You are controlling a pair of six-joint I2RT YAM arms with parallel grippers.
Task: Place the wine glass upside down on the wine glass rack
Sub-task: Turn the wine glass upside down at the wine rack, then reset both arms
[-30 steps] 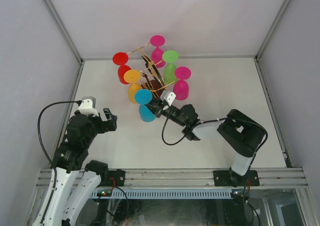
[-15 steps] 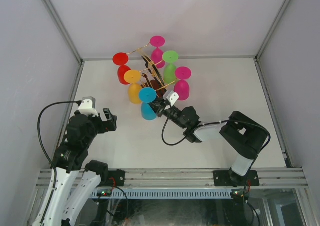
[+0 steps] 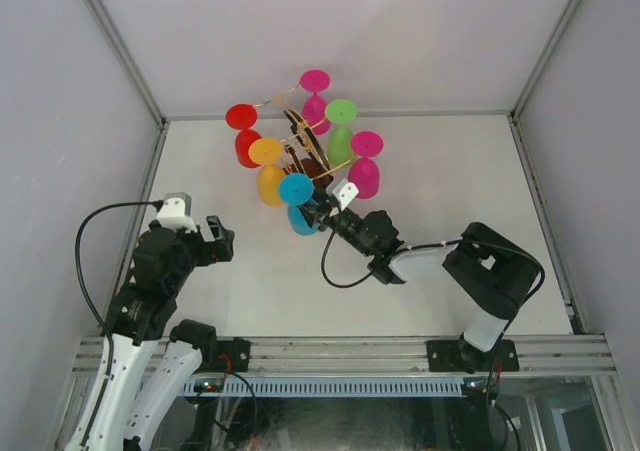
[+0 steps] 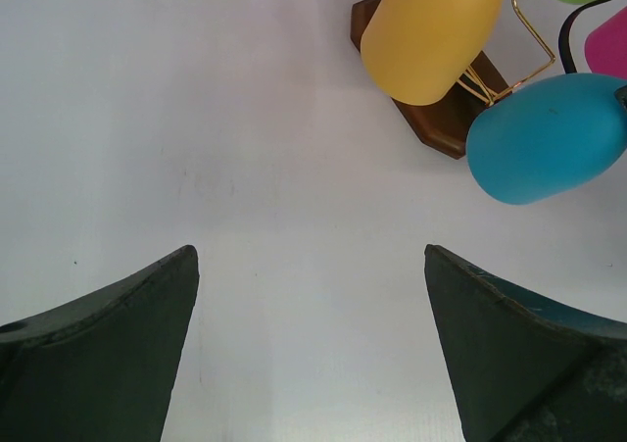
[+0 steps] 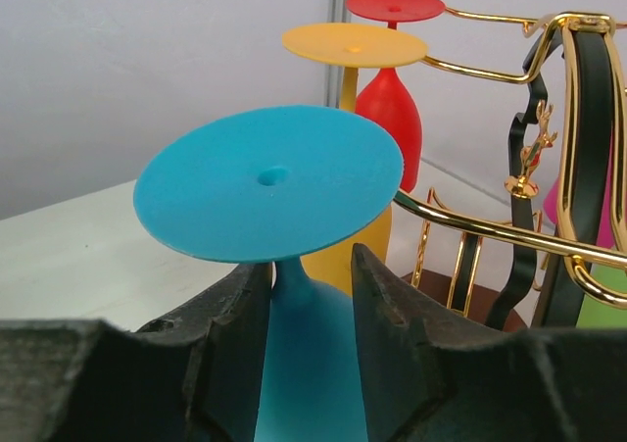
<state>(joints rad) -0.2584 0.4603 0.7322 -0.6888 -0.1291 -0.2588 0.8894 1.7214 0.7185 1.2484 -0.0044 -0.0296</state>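
White tabletop (image 3: 450,221) carries the wine glass rack (image 3: 305,143) at its far middle. The blue wine glass (image 3: 296,189) hangs at the rack's near-left arm, its long axis vertical, foot up and bowl down. The right gripper (image 3: 318,211) has its jaws either side of the stem, slightly parted and not clamping. The left gripper (image 3: 222,241) gapes wide, empty.

Left tool (image 4: 312,261) splayed wide, right tool (image 5: 309,266) ajar.

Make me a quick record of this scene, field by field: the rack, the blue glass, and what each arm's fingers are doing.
Rack: gold wire wine glass rack on a wooden base
Glasses on it: six, all foot up
Blue wine glass: upside down at the rack's near side
Right gripper: fingers either side of the blue stem, parted, gap visible
Left gripper: open, holding nothing, off to the left
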